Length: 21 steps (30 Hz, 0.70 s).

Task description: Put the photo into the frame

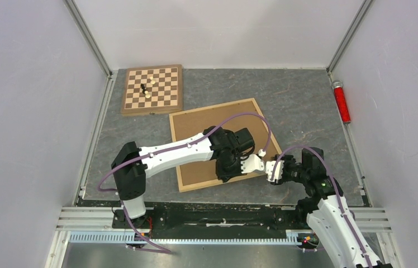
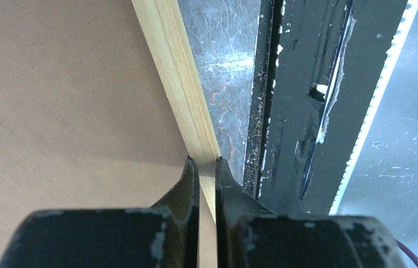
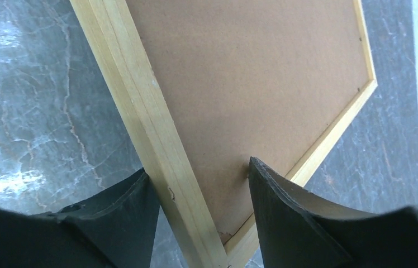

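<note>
- The frame (image 1: 211,108) is tilted, its near side held up off the worktop (image 1: 307,111), back up, with the brown backing board (image 1: 195,125) showing.
- It sits askew to the worktop edges, its far-right corner pointing toward the back wall. Which side is longer is not clear from above.
- Left hand (image 2: 203,164): clenched, tips on the frame's near border.
- Right hand (image 3: 198,170): released, its jaws straddling the border by a corner.
</note>
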Each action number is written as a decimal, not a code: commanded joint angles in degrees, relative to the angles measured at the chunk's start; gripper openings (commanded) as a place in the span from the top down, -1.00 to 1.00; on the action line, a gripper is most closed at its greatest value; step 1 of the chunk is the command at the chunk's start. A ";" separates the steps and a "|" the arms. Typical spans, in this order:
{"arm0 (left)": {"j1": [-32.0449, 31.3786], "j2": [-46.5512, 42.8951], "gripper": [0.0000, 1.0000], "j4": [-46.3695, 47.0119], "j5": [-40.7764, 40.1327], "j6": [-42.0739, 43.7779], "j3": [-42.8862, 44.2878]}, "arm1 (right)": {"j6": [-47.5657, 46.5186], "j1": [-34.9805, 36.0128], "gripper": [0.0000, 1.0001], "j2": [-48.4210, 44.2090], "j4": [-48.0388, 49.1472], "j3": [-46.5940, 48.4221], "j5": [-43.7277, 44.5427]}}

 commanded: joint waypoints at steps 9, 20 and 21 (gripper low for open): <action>1.36 1.07 0.95 -1.12 17.66 0.77 8.69 | 2.18 0.35 0.14 -2.04 11.99 1.29 5.77; 1.56 0.74 0.95 -3.70 17.67 0.54 10.84 | 8.06 0.33 0.52 -1.97 16.03 5.78 8.18; 1.57 0.36 0.95 -3.38 16.67 0.15 10.72 | 8.21 0.30 0.56 -1.90 15.55 6.88 8.16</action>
